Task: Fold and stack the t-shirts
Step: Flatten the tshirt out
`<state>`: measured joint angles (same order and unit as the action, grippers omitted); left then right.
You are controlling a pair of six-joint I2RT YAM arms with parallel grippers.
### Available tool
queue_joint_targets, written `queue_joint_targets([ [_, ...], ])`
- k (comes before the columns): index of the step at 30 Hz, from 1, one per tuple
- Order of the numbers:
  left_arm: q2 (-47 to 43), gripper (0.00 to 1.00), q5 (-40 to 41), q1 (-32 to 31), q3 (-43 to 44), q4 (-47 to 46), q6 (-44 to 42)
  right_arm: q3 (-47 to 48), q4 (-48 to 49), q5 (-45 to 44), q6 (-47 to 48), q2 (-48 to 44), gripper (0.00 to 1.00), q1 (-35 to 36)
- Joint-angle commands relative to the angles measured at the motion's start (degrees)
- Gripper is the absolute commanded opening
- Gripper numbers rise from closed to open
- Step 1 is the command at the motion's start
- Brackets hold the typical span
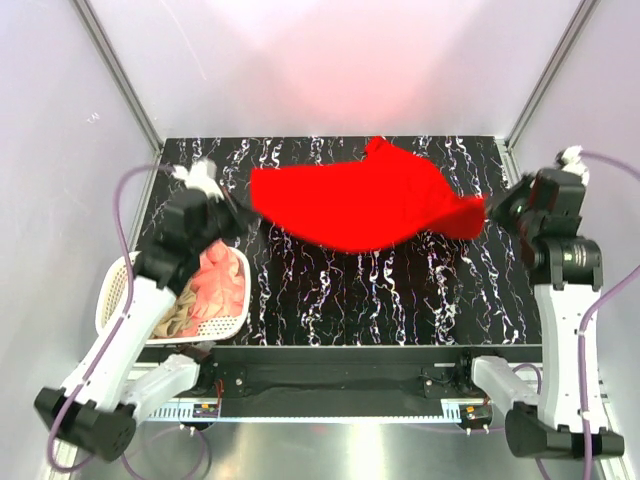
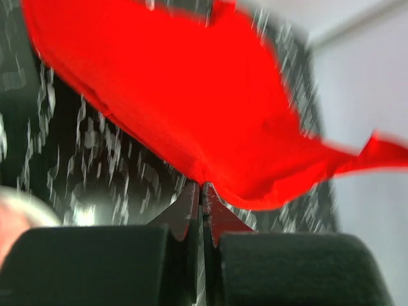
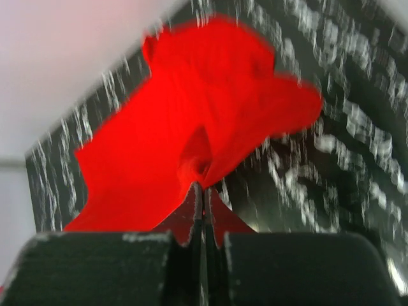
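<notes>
The overhead view alone shows the whole arrangement: the red t-shirt [image 1: 360, 205] hangs stretched in the air between the left gripper [image 1: 246, 207] and the right gripper [image 1: 487, 212], above the black marbled table [image 1: 400, 290]. It also shows what neither wrist camera catches clearly: a white laundry basket [image 1: 112, 290] just behind the left gripper, toward that arm's base, with a salmon-pink t-shirt [image 1: 222, 283] and a tan t-shirt [image 1: 178, 322] crumpled inside it.

The wrist views give what the overhead cannot, the fingertips seen close up. In the left wrist view the jaws are pressed together, with a bunched bit of the red cloth's edge pinched at their tips. The shirt spreads up and away ahead of them, and one corner trails off to the right. The right wrist view shows much the same: the jaws are closed tight on a gathered fold of red fabric, which fans out ahead and to the left. Both wrist pictures are blurred, so which part of the shirt each gripper holds — hem, sleeve or shoulder — cannot be told.
</notes>
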<state>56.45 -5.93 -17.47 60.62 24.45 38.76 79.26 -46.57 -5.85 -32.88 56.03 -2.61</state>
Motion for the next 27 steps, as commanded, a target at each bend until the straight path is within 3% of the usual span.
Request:
queue_joint_targets([
  [1, -6.34, 0.0, 3.03, -6.49, -6.72, 5.25, -4.05, -4.18, -18.1, 12.58, -1.48, -3.29, 0.0, 0.41],
  [5, -10.21, 0.0, 5.67, -15.9, -16.83, 8.51, -2.64, -16.64, -27.77, 25.5, -3.85, -9.17, 0.0, 2.08],
  [8, -8.82, 0.0, 7.32, -24.16, -19.13, 9.91, -1.76, -25.02, -34.28, 30.79, -2.55, -12.17, 0.0, 2.35],
  [13, -0.03, 0.0, 12.18, -39.35, -16.77, 11.59, -2.02, -30.66, -39.92, 33.27, 6.57, -10.7, 0.0, 4.28],
  [17, 9.54, 0.0, 9.81, -44.39, -15.01, 10.45, -2.2, -28.91, -37.73, 32.06, 8.45, -3.31, 0.03, 8.5],
  [18, 10.08, 0.1, 9.54, -44.92, -14.74, 9.31, -2.2, -27.68, -36.59, 31.26, 8.28, -0.42, 0.08, 8.76],
  [20, 10.53, 0.29, 10.58, -44.93, -12.47, 9.48, -2.55, -24.61, -34.65, 30.55, 7.75, 2.14, 0.33, 8.85],
  [21, 11.05, 0.51, 12.68, -44.93, -11.24, 10.96, -2.99, -23.2, -33.51, 29.85, 7.49, 4.85, 0.46, 8.85],
  [23, 11.75, 0.66, 14.8, -44.84, -6.08, 12.81, -4.48, -18.02, -31.67, 27.48, 6.69, 7.24, 0.76, 8.77],
  [25, 12.98, 0.76, 16.91, -44.49, -1.67, 16.06, -6.23, -11.2, -28.33, 24.93, 5.99, 11.89, 0.82, 8.85],
  [27, 13.69, 0.79, 17.71, -43.62, 4.48, 18.17, -7.47, -5.82, -24.74, 22.11, 6.25, 20.2, 0.83, 8.68],
])
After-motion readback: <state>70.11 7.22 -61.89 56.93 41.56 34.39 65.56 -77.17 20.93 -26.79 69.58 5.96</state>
